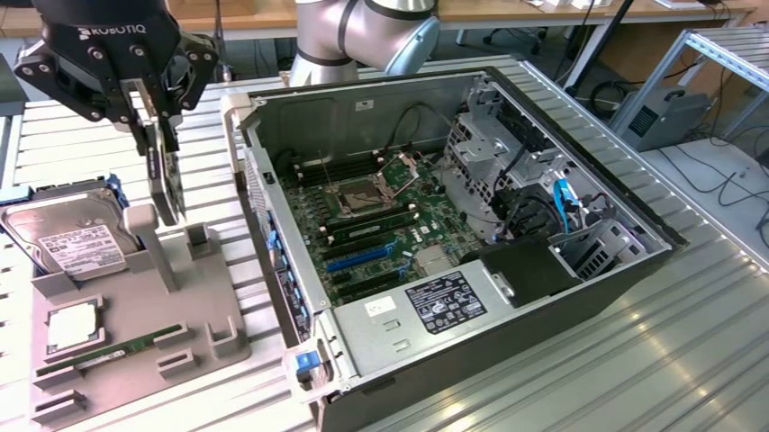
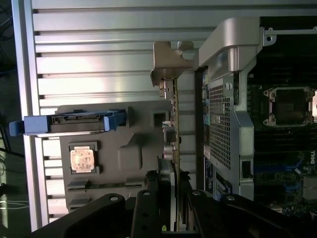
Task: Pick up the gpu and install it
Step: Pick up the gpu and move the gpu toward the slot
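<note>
Gpu (image 1: 166, 184) hangs edge-down just outside the open computer case (image 1: 481, 360), above the grey tray (image 1: 114, 292) beside the case. Jaws partly closed, clamping the card's upper edge. Judgement: hold the card plumb, silvery bracket (image 2: 168, 59) clear of the case wall, no swinging.

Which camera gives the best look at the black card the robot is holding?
The exterior view: the gpu hangs clamped in the jaws above the grey holder, its length and face visible. The wrist view shows it edge-on, a thin strip with its silvery bracket at the far end.
</note>
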`<state>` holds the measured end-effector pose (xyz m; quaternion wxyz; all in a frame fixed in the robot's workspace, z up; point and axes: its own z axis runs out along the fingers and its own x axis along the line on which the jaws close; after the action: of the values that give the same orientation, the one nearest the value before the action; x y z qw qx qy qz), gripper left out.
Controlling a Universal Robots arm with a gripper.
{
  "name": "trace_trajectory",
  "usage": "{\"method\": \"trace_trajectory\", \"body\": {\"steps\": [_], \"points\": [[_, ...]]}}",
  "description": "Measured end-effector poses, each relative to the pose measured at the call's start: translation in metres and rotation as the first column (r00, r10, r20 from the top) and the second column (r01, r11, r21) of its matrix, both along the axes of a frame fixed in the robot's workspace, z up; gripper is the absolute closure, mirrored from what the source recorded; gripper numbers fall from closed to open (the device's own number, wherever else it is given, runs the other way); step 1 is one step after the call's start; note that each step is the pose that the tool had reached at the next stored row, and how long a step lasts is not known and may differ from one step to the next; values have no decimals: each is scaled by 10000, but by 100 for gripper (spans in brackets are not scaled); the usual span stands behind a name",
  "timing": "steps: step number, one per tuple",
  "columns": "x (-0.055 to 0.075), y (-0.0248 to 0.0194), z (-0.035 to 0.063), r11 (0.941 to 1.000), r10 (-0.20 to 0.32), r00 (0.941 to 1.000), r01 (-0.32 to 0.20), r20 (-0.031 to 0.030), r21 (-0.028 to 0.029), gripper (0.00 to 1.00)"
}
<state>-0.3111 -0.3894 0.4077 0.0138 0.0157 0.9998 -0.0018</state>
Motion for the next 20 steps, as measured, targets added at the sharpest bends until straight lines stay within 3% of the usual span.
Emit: {"method": "trace_trajectory", "body": {"steps": [20], "points": [[0, -115, 103, 10000, 0, 10000, 0, 1, 0, 73]]}}
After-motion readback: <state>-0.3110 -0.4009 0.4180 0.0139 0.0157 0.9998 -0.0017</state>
